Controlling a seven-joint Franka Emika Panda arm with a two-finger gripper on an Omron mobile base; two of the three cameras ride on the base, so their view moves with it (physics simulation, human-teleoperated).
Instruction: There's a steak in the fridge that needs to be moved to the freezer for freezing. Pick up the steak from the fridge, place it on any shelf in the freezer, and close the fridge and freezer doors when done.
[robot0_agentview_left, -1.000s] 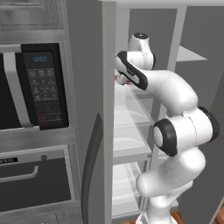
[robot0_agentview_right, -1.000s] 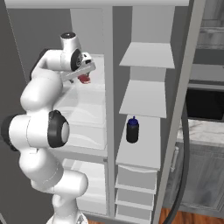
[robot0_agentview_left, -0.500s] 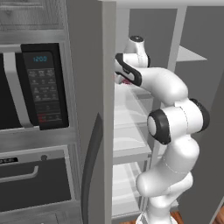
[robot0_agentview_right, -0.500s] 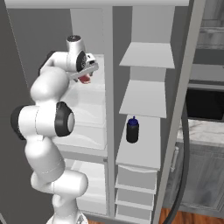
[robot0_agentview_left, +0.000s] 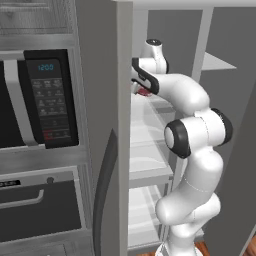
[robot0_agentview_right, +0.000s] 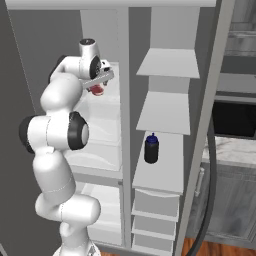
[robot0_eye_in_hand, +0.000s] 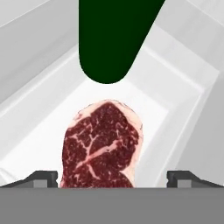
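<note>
Arm has pushed deeper into the fridge (robot0_agentview_right: 100, 130) over last sec, fingers (robot0_eye_in_hand: 43, 177) spread wide w/ steak (robot0_eye_in_hand: 100, 146) between them, so grasp looks imminent.

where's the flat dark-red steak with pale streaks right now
The flat dark-red steak lies on a clear glass shelf in the wide fridge compartment, between the open gripper fingertips in the hand view, with a dark green glass bottle just beyond it.

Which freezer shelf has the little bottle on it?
The third shelf down, just above the drawers. The dark bottle stands upright near its left side. The two shelves above it carry nothing.
</note>
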